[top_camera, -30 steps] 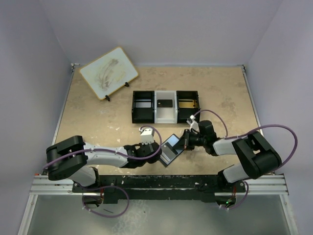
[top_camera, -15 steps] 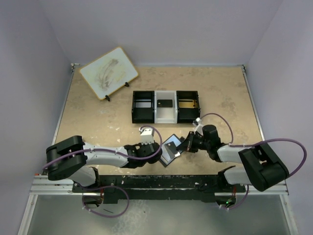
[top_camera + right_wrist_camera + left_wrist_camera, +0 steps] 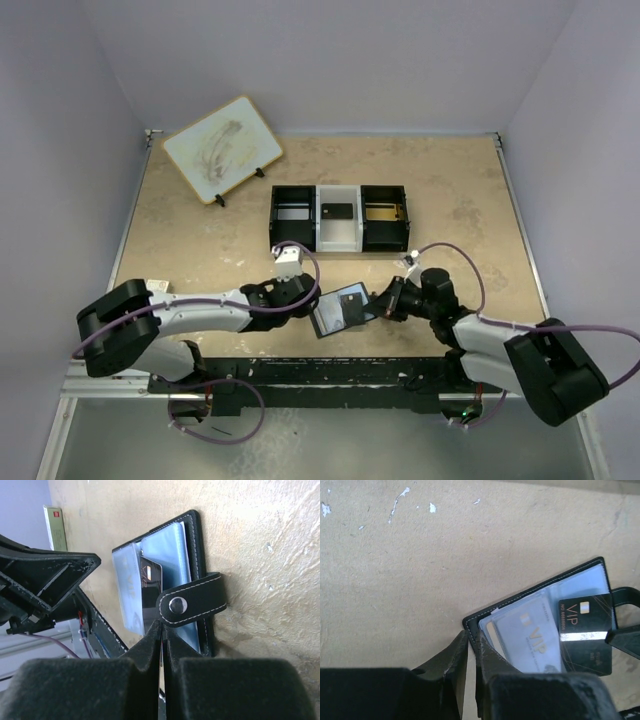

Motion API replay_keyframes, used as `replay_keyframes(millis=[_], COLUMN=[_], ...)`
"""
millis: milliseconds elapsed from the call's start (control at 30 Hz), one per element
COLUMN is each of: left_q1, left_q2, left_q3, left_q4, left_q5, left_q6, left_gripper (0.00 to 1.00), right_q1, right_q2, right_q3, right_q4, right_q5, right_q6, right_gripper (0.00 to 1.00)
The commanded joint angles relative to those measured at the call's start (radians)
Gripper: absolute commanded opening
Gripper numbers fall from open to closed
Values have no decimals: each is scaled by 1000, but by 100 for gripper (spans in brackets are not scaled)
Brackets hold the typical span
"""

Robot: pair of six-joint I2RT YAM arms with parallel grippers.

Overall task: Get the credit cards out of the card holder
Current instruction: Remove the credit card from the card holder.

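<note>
down at the near edge, both arms low, and the wallet (image 3: 330, 316) lies open on the table (image 3: 200, 240) right between them, pale inside facing up

its long axis runs left to right in the top view, with the right end swung a touch farther away

left gripper (image 3: 471, 636) has its jaws almost together, only a thin slit, nipping the wallet's left corner at the very tips

over to the right gripper (image 3: 161, 626), jaws pressed together and clamped on the edge of the dark card (image 3: 585, 652)

that card sits on the wallet's right half with its long axis across the wallet's own

the pale card (image 3: 530, 640) is beside it, on the left gripper's side, tucked in its pocket and lying across the wallet

the strap (image 3: 192, 602) with its stud points off the right end, folded back over the wallet's rim just beside the right fingers

farther back, the three-bin tray (image 3: 292, 243) sits mid-table, well apart from the wallet, with a dark flat piece in its white middle bin

far left corner, a white board (image 3: 222, 148) leans tilted on its stand
</note>
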Motion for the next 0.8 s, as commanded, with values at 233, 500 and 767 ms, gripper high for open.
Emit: replay_keyframes(millis=[233, 500, 767], left_q1=[-25, -93, -106], left_q2=[-24, 168, 259], left_q3=[42, 243, 255], left_q4=[144, 83, 22], left_q5=[129, 151, 123], left_q6=[69, 153, 120], left_gripper=[18, 17, 5], right_q1=[5, 4, 3], right_q2=[75, 187, 199], right_q3=[51, 71, 72], right_q4=[26, 83, 85], right_q5=[-5, -59, -62], right_q6=[-24, -33, -35], right_gripper=[5, 5, 9])
